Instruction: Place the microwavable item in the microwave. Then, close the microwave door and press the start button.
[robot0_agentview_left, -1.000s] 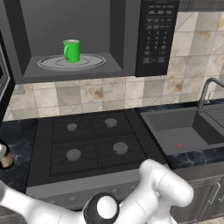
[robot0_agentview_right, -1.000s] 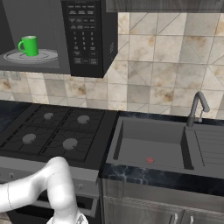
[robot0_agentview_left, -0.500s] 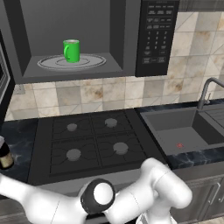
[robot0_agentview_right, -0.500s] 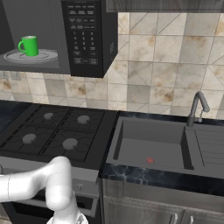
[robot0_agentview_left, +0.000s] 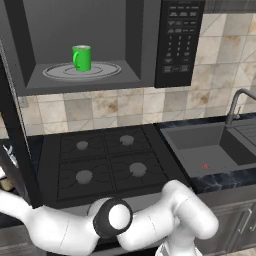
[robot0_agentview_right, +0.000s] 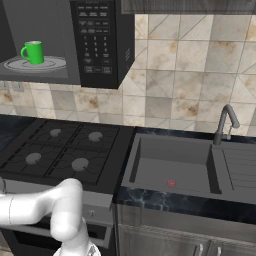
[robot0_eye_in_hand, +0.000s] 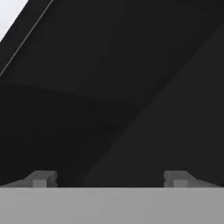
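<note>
Both base views face the microwave (robot0_agentview_left: 90, 45) from opposite sides; the hand view presses against black.

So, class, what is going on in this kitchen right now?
The green mug already stands on the turntable inside the open microwave. The white arm reaches low to the left toward the microwave door. Its gripper is open and empty, facing a dark surface.

This was a home kitchen, rendered; a black microwave (robot0_agentview_left: 100, 45) hung over a four-burner gas stove (robot0_agentview_left: 105, 162), with beige stone tiles (robot0_agentview_right: 190, 80) on the wall behind. A dark sink (robot0_agentview_right: 172, 167) with a curved tap (robot0_agentview_right: 225, 122) sat in a marbled black tabletop (robot0_agentview_right: 190, 202); grey cabinets (robot0_agentview_right: 175, 240) stood below.
</note>
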